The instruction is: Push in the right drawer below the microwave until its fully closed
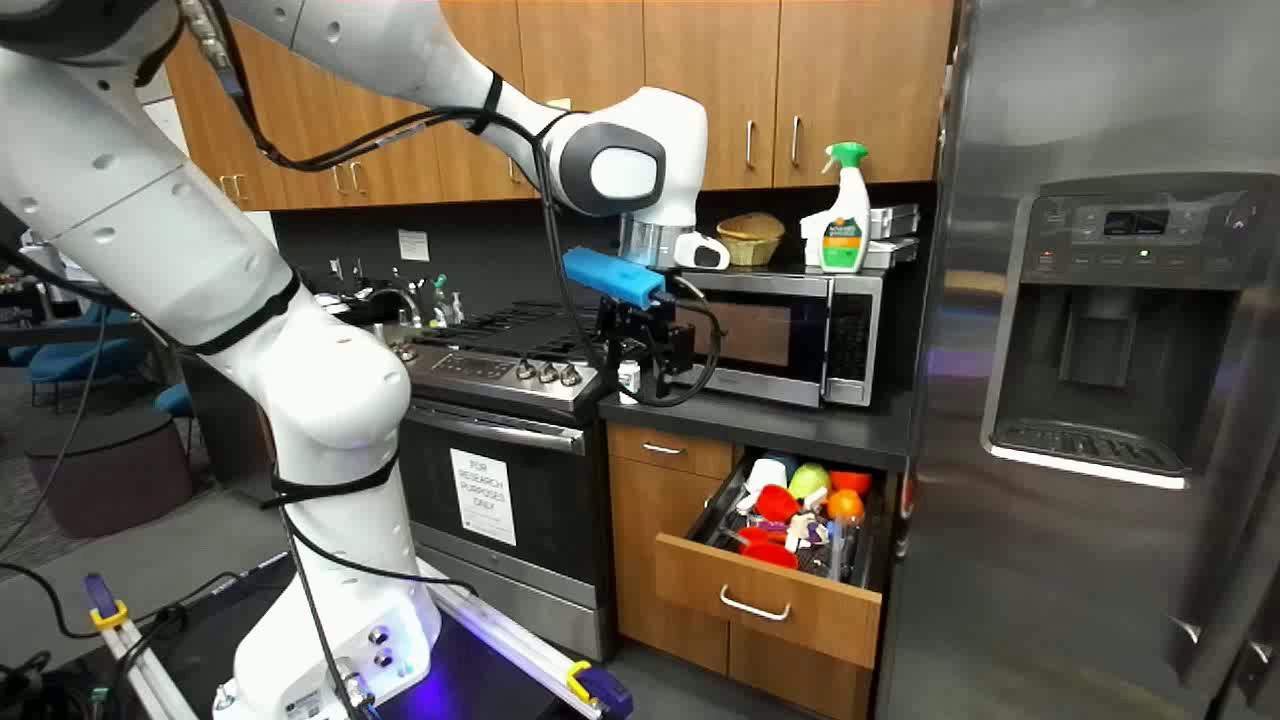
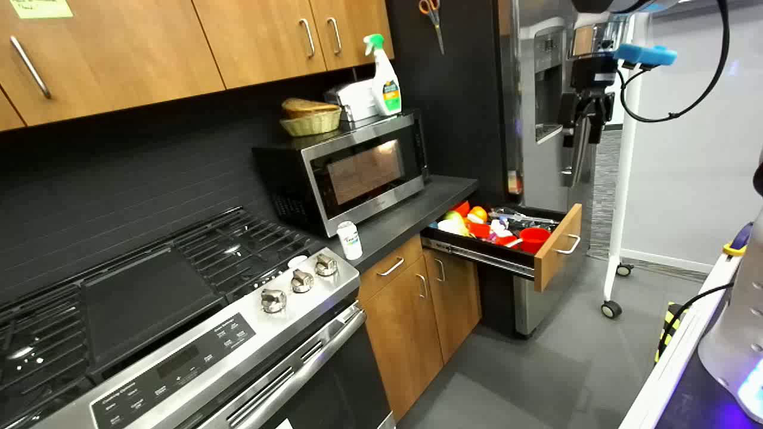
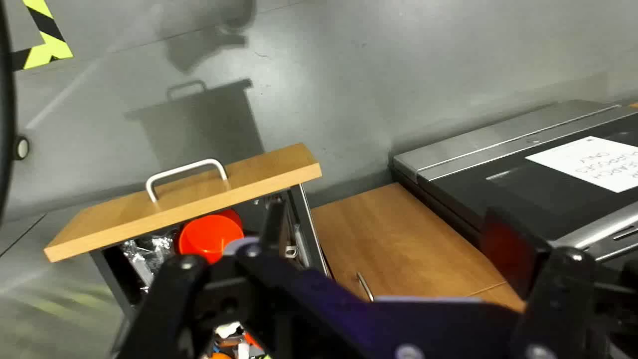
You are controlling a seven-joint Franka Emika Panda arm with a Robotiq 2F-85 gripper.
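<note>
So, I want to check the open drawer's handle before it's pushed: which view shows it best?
The wrist view: the handle looks largest there, its bow standing out from the drawer front, with nothing covering it. Both exterior views show it whole too, but smaller.

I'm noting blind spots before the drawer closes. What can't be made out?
Inside the drawer: wrist view, partly hidden by the pincer.
Microwave, left end: in an exterior view, behind the pincer.
Can, label: in both exterior views, too small.
Note: in an exterior view, cut off by top edge.

a spray bottle (image 1: 846,230) sits on the microwave (image 1: 775,335); below, the right drawer (image 1: 770,590) lies between oven (image 1: 555,500) and fridge (image 1: 1100,570).
</note>
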